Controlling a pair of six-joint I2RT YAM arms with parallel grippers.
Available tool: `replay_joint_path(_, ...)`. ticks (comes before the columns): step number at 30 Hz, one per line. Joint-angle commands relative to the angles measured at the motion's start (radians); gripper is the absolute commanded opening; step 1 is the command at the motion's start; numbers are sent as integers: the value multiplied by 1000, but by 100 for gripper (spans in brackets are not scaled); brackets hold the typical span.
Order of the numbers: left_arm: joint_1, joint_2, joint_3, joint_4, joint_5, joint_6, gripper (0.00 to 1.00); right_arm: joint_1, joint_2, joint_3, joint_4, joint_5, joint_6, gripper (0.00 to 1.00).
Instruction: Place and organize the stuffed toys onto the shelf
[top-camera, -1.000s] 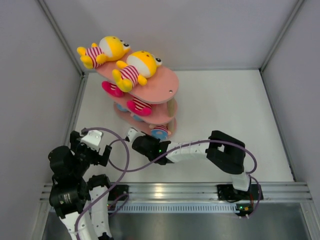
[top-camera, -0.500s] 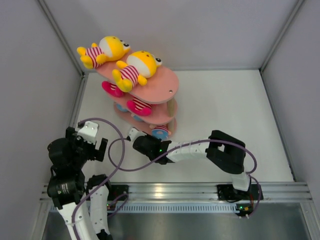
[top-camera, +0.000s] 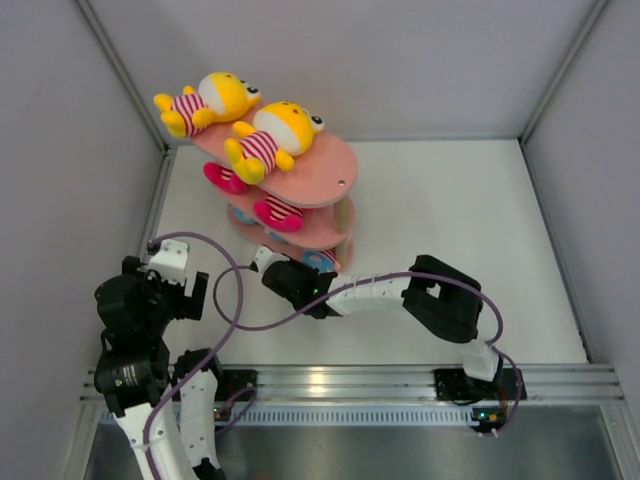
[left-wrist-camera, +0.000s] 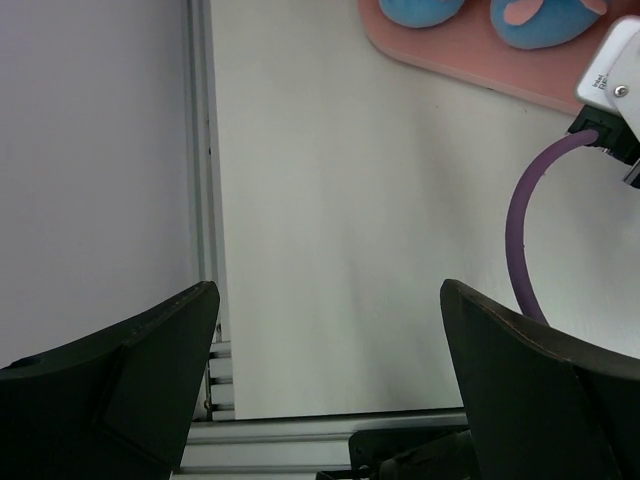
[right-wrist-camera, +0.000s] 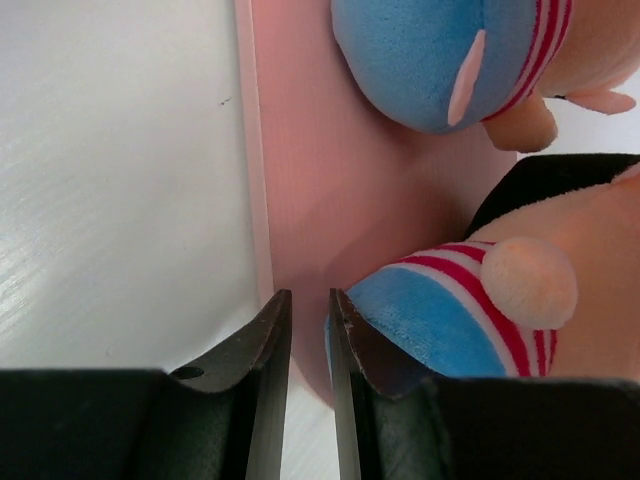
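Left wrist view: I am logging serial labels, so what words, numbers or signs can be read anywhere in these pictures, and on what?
White camera housing with the purple cable: a small printed label, too small and blurred to read.
Stuffed toys, shelf, table: no writing visible.
Nothing else readable in any view.

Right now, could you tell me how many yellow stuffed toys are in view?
2. One yellow toy lies at the far left end of the shelf's top board; the other lies beside it, nearer the middle. Lower tiers could hide more.

Left gripper fingers spread wide, raised near its base; right gripper fingers nearly together, arm stretched low toward shelf.
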Motion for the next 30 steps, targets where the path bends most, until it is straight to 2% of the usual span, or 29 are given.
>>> replay_joint_path(1,4,6,6,49,-17,-4,98,-23,36,63,0,6,-21,22)
replay_joint_path(8,4,-1,-1,49,-26,7,98,-55,66,105,-10,-9,-36,22)
replay_joint_path(11,3,-4,-8,48,-23,5,98,-55,54,105,-20,-14,-43,25)
replay_joint_path(24,4,-27,-32,48,-48,-4,98,55,-101,56,0,-135,-118,65)
replay_joint_path(30,4,-22,-17,48,-138,-22,98,104,-231,-18,-1,-224,-86,68)
